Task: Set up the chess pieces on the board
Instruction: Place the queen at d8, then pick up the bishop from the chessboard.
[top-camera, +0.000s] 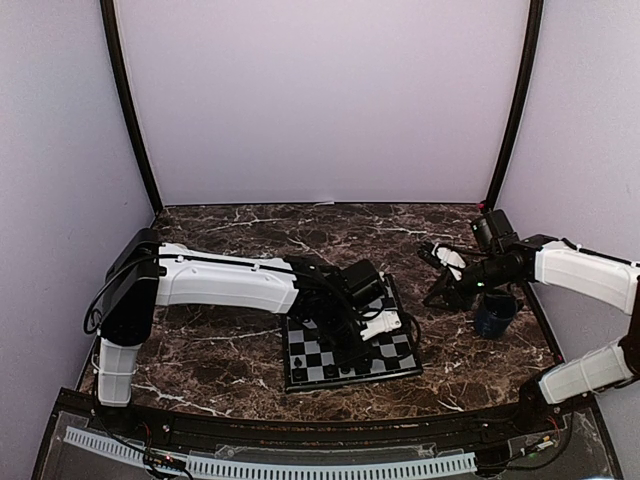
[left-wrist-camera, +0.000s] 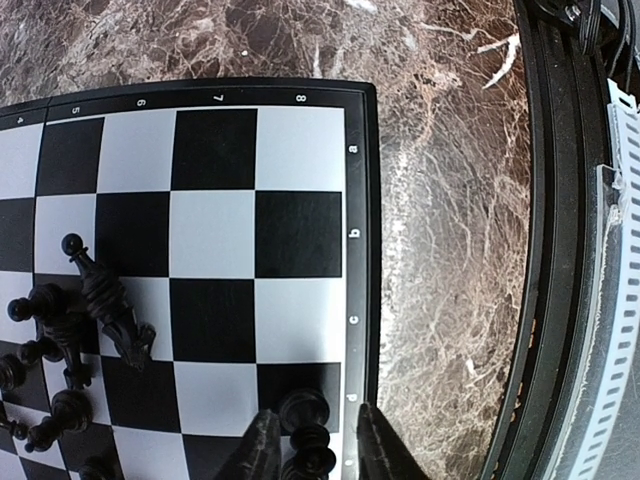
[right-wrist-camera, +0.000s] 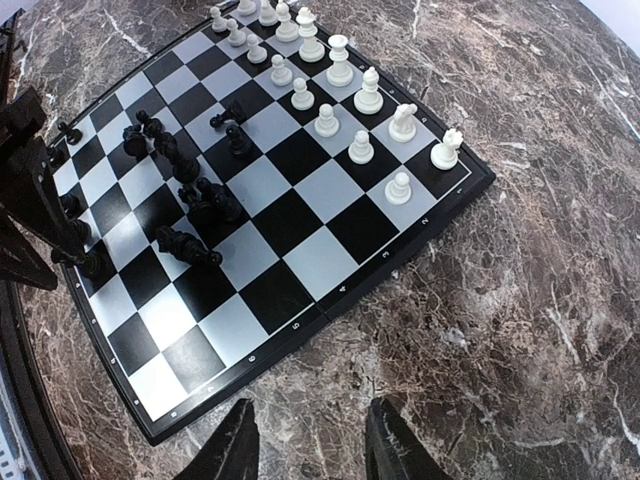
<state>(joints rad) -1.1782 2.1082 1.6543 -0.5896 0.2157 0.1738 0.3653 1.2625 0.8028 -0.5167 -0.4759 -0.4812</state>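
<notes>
The left pincer (left-wrist-camera: 318, 435) hangs low over the board's edge. Its two fingers stand either side of a small black chess piece (left-wrist-camera: 303, 408), and a gap shows beside the piece, so I judge the pincer open rather than clamped. That piece stands upright in the outermost row of the square chessboard of black and silvery-grey checks (left-wrist-camera: 215, 235), just inside its dark rim. Near it a jumble of black chess pieces (left-wrist-camera: 60, 345) crowds a few squares, and one tall black slim-necked piece (left-wrist-camera: 105, 300) is tipped over.

The right pincer (right-wrist-camera: 312, 440) hovers off the board over the dark brown marbled desk (right-wrist-camera: 520, 330), fingers parted with nothing between them.

These figures look tiny, light and rigid, with smooth sides and narrow bases, so I expect them to slip or topple at a slight knock. The surest hold is probably from above, pinching the neck or upper body. Fallen ones would need taking across the middle and then righting.

By count there is one board. The white chess pieces (right-wrist-camera: 361, 148) stand in two rows along the far side, eight in each as best I can make out, though the farthest are crowded. About a dozen black ones show. Several are lying down and some are hidden by the left arm, so I cannot give an exact number
</notes>
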